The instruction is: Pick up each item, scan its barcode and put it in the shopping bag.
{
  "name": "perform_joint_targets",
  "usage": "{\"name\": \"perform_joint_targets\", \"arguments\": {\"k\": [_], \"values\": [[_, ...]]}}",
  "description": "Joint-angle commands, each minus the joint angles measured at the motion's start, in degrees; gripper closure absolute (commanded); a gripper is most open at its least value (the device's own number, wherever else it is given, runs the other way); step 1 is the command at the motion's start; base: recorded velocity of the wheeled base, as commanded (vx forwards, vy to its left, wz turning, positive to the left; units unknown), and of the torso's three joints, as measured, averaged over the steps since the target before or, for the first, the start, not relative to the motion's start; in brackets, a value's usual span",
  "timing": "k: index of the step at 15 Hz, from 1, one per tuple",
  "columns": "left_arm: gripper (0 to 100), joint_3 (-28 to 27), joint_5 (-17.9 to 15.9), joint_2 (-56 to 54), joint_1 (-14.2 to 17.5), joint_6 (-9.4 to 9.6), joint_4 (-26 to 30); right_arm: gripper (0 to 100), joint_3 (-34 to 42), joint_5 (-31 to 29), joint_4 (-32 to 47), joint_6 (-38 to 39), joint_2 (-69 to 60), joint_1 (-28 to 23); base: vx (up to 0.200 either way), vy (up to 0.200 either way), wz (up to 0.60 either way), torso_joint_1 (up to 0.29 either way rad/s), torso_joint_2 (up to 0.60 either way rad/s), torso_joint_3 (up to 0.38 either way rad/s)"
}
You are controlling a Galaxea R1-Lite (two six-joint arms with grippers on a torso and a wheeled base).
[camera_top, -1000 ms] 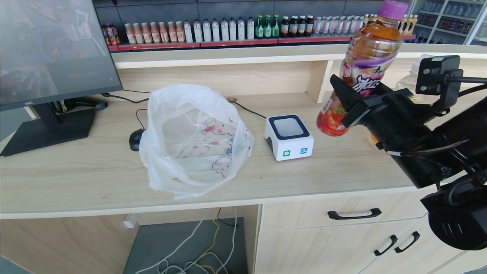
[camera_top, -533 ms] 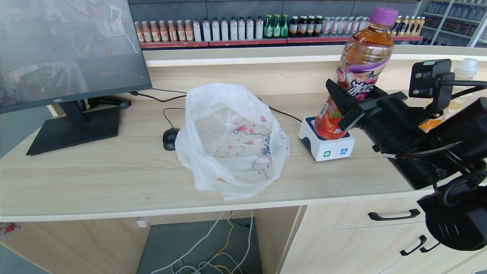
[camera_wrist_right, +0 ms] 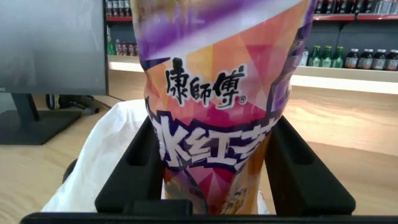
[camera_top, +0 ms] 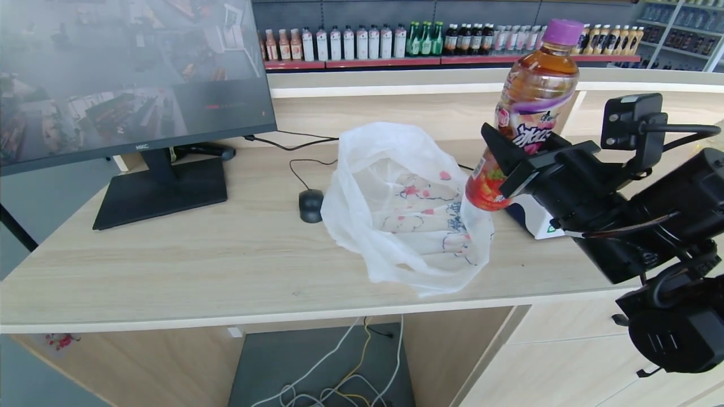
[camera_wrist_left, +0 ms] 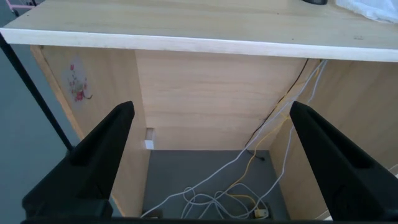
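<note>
Pale wood makes the bench (camera_top: 169,254). Nearest of all, below its front edge, the left jaws hang spread wide with nothing between them, facing the loose cables (camera_wrist_left: 236,186) underneath.

At 3 o'clock of the scene the right jaws are clamped on the bottle (camera_top: 529,121), gripping its lower body across the printed label. The purple cap stands uppermost and the bottle leans slightly. It is clear plastic filled nearly to the neck with amber tea, so it should be fairly heavy for its size. The wall is likely stiff enough to hold but dents under a hard squeeze, and the glossy sleeve looks slippery. A grip around the label band, as here, seems the sound place; the tapering shoulder would probably slide.

The bottle's base appears above the 3 o'clock edge of the shopping bag (camera_top: 407,209), though depth is hard to judge. The bag sits mid-bench, a thin white film with a faint print, with its mouth open upward and its sides slumped. It is soft and light, and will likely fold or skid if the bottle drags on its rim.

The scanner (camera_top: 534,220) stands at the bag's 3 o'clock, partly behind the arm. The mouse (camera_top: 311,204) lies at the bag's 9 o'clock and the monitor (camera_top: 124,73) at 10 o'clock. Farthest, at 12 o'clock, runs a shelf of drinks (camera_top: 396,42).
</note>
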Motion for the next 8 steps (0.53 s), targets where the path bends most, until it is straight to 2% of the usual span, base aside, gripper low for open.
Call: {"name": "perform_joint_targets", "arguments": {"k": [1, 8], "values": [[0, 0.00, 0.04, -0.02, 0.04, 0.17, -0.07, 100, -0.06, 0.04, -0.08, -0.01, 0.16, 0.04, 0.000, 0.000, 0.00, 0.000, 0.00, 0.000], [0, 0.00, 0.04, -0.02, 0.04, 0.17, -0.07, 100, -0.06, 0.22, -0.08, -0.01, 0.60, 0.83, 0.000, 0.000, 0.00, 0.000, 0.00, 0.000]]}}
